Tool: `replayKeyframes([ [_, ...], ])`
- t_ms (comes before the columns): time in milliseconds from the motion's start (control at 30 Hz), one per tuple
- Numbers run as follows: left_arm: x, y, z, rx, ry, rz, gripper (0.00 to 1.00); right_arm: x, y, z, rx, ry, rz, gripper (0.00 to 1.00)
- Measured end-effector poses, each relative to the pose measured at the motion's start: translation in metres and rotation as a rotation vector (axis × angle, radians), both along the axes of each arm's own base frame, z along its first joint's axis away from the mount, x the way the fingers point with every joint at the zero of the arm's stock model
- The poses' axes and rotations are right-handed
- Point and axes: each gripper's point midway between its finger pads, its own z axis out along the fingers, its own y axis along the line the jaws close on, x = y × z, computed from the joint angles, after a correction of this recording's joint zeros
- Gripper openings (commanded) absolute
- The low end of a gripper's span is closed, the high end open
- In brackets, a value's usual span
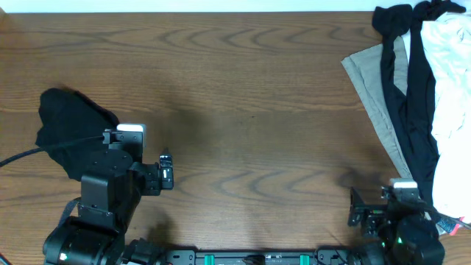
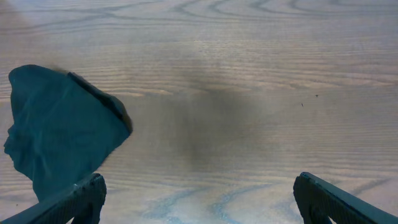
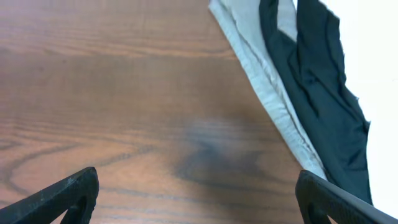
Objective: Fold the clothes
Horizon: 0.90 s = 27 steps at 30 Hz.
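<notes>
A folded black garment (image 1: 70, 125) lies on the left of the wooden table; in the left wrist view it shows as a dark teal-black bundle (image 2: 62, 127) at the left. A pile of clothes sits at the right edge: a beige garment (image 1: 375, 92), a long black garment (image 1: 419, 110) draped over it, and a white garment (image 1: 452, 81). The beige (image 3: 261, 81) and black (image 3: 323, 93) cloth show in the right wrist view. My left gripper (image 2: 199, 202) is open and empty beside the black bundle. My right gripper (image 3: 199, 199) is open and empty, left of the pile.
The wooden table (image 1: 250, 110) spans the view. Both arm bases sit at the table's front edge, the left arm (image 1: 103, 199) and the right arm (image 1: 401, 224). A black cable (image 1: 22, 156) runs off to the left.
</notes>
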Motion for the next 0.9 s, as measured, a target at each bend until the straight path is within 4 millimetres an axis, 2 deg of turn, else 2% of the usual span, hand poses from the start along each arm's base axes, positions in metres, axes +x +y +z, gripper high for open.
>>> replayKeyframes([
  [200,0.0,0.0,0.0,0.0,0.0,0.0,0.98,0.002,-0.001,0.0,0.014,-0.057,-0.009,0.99],
  [333,0.0,0.0,0.0,0.0,0.0,0.0,0.98,0.027,-0.003,0.0,0.037,-0.143,-0.054,0.99],
  [533,0.0,0.0,0.0,0.002,0.0,0.002,0.98,0.071,-0.006,0.021,0.098,-0.397,-0.087,0.99],
  [633,0.0,0.0,0.0,0.002,0.0,0.002,0.98,0.083,-0.01,0.034,0.111,-0.528,-0.088,0.99],
  [767,0.0,0.0,0.0,0.002,0.0,0.002,0.98,0.089,-0.012,0.049,0.114,-0.682,-0.082,0.99],
  [833,0.0,0.001,0.0,0.002,0.0,0.002,0.98,0.092,-0.012,0.041,0.113,-0.69,-0.077,0.99],
  [900,0.0,0.001,0.0,0.002,0.0,0.002,0.98,0.095,-0.013,0.023,0.104,-0.636,-0.081,0.99],
])
